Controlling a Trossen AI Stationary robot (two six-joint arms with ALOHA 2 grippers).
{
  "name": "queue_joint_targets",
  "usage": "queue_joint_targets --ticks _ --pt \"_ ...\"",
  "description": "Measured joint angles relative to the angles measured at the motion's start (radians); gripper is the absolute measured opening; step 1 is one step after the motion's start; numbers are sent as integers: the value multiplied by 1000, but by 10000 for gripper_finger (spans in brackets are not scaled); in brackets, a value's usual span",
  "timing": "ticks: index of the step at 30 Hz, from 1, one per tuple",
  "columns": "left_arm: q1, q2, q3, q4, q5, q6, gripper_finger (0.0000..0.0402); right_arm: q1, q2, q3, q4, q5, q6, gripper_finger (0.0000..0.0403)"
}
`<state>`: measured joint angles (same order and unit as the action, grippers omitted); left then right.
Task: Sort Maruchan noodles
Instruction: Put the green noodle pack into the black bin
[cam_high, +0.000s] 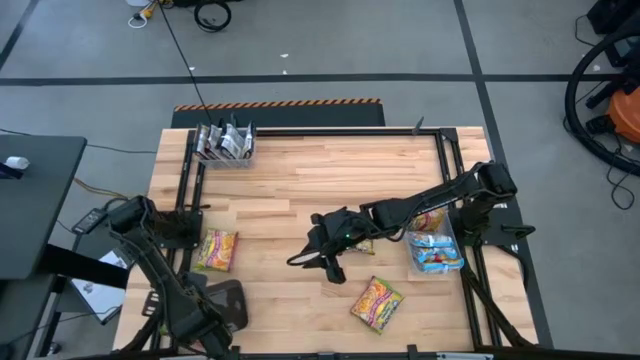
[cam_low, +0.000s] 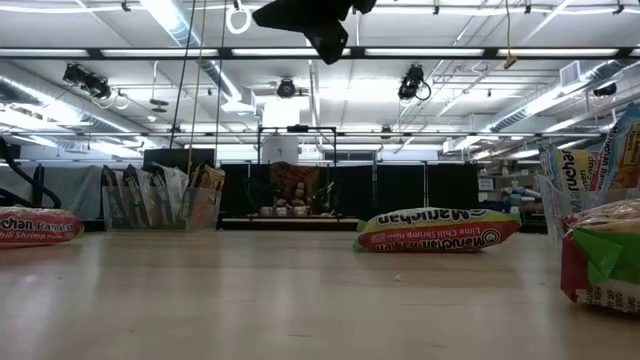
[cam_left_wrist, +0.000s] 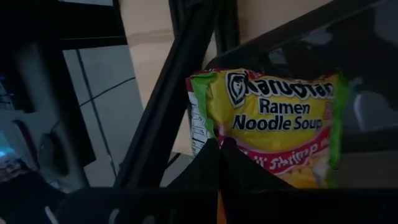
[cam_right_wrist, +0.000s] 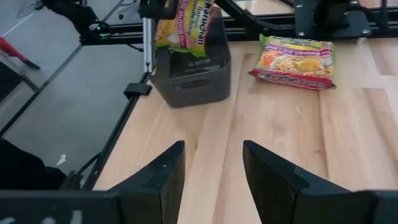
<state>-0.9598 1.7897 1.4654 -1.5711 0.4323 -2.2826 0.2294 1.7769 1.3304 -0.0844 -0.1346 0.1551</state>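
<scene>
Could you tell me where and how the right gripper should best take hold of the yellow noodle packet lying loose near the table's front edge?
Probably from straight above: the packet lies flat on bare table, so the open right gripper could pinch across its narrower width.

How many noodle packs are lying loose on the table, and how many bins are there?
Loose Maruchan packs on the table: 3
Clear bins: 2
Dark bin: 1
Total: 6
</scene>
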Motion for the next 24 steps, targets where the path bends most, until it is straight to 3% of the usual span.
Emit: queue_joint_targets --ticks 10,19,24 --pt "21 -12 0 0 -53 -2 4 15 -4 0 2 -19 44 168" --pt "83 -31 35 0 -63 106 4 20 -4 0 5 -24 127 168" --pt "57 -37 52 2 -71 83 4 20 -4 0 6 -24 140 168"
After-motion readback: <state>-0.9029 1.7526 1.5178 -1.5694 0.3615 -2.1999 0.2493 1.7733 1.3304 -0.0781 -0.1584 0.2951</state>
